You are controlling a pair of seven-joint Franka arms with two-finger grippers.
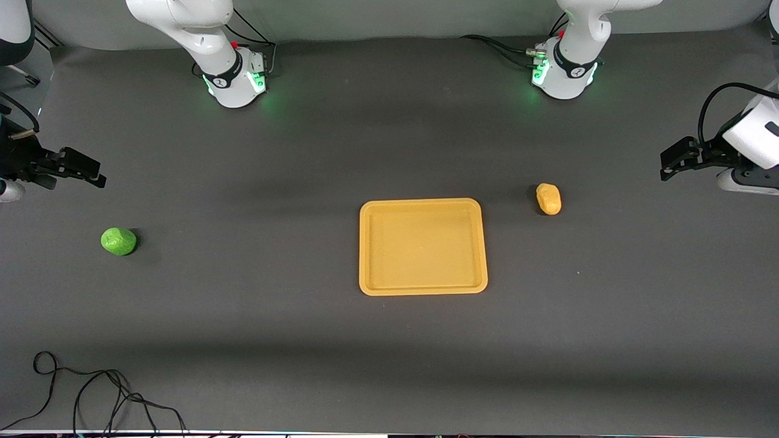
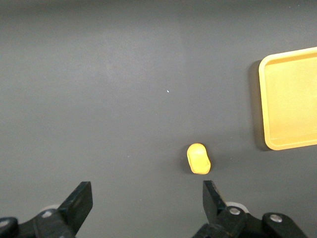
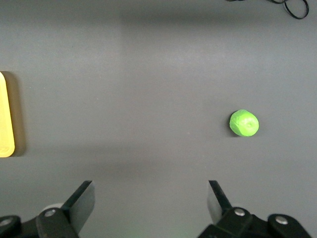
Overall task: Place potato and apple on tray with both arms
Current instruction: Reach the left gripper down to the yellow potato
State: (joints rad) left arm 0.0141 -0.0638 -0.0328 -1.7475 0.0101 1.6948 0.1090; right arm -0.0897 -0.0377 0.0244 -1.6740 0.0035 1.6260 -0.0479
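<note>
The yellow-orange tray [image 1: 423, 246] lies empty at the table's middle. The potato [image 1: 548, 199] lies on the table beside the tray, toward the left arm's end; it also shows in the left wrist view [image 2: 198, 158]. The green apple [image 1: 118, 241] lies toward the right arm's end; it also shows in the right wrist view [image 3: 243, 123]. My left gripper [image 1: 669, 165] hangs open and empty over the table's left-arm end, apart from the potato. My right gripper [image 1: 91, 173] hangs open and empty over the right-arm end, apart from the apple. The tray's edge shows in both wrist views [image 2: 290, 99] [image 3: 5, 116].
A loose black cable [image 1: 91, 395] lies at the table's near edge toward the right arm's end. The two arm bases [image 1: 234, 76] [image 1: 563, 70] stand at the table's edge farthest from the front camera.
</note>
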